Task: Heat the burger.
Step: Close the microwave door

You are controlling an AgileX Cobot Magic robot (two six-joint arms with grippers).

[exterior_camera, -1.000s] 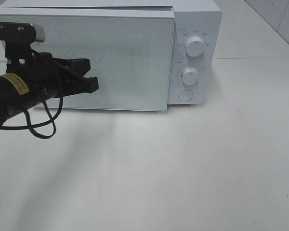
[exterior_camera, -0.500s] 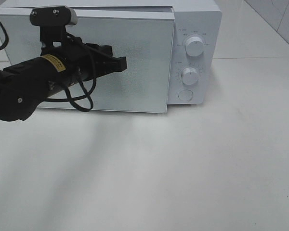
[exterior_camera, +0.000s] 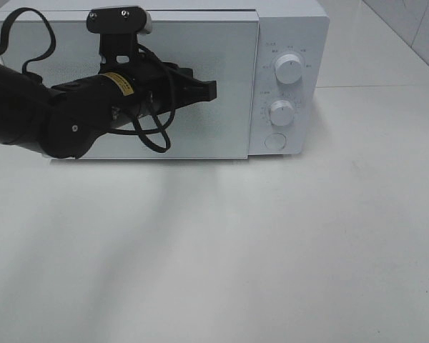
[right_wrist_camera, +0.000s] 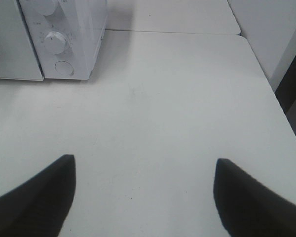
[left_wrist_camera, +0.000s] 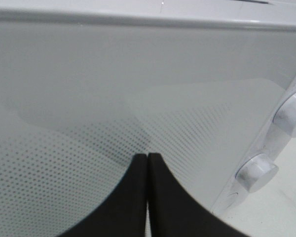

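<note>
your left tool point(exterior_camera: 211, 90) was pressed together, its tip held in front of the microwave door point(exterior_camera: 232, 57), just short of the knobs point(exterior_camera: 289, 69). your right tool point(right_wrist_camera: 144, 162) was spread wide above the counter point(right_wrist_camera: 163, 98). the burger showed in no view.

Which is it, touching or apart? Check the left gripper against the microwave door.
Cannot tell. In the left wrist view the shut left gripper overlaps the microwave door, neither contact nor gap plain; the exterior high view lacks depth.
</note>
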